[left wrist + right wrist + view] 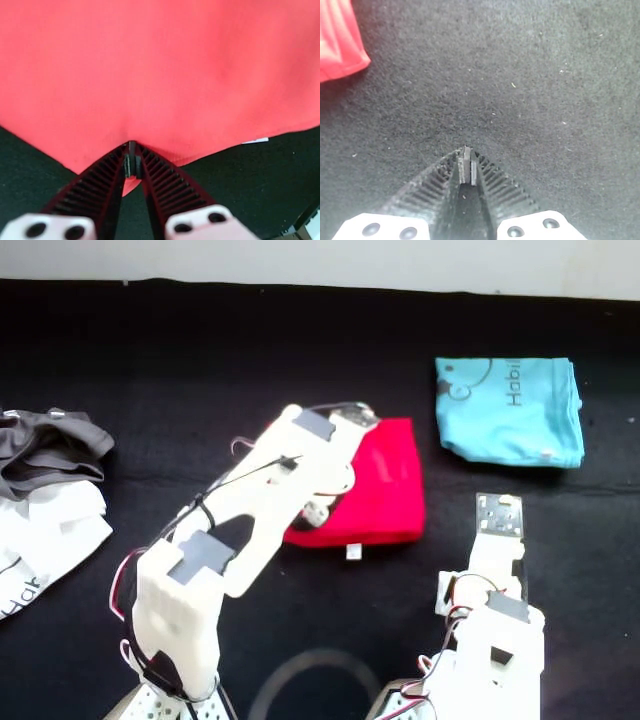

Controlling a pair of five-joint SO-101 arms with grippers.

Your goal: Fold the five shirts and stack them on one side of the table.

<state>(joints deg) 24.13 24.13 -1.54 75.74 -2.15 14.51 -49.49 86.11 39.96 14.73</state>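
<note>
— Our left fingers (100, 185) are closed, tips touching the red shirt (160, 75) at its near edge. Whether cloth sits between them, we cannot tell.
— It looks folded already, so we judge it wants a firm pinch through all layers, then a low drag toward the turquoise shirt (510, 410), well beyond the fingers. Our right fingers (495, 190) hang closed over the tabletop (545, 75).
— Any writing?
— Dark print on the turquoise one, and a white tag (353, 552) beside the red. We leave both unread.
</note>
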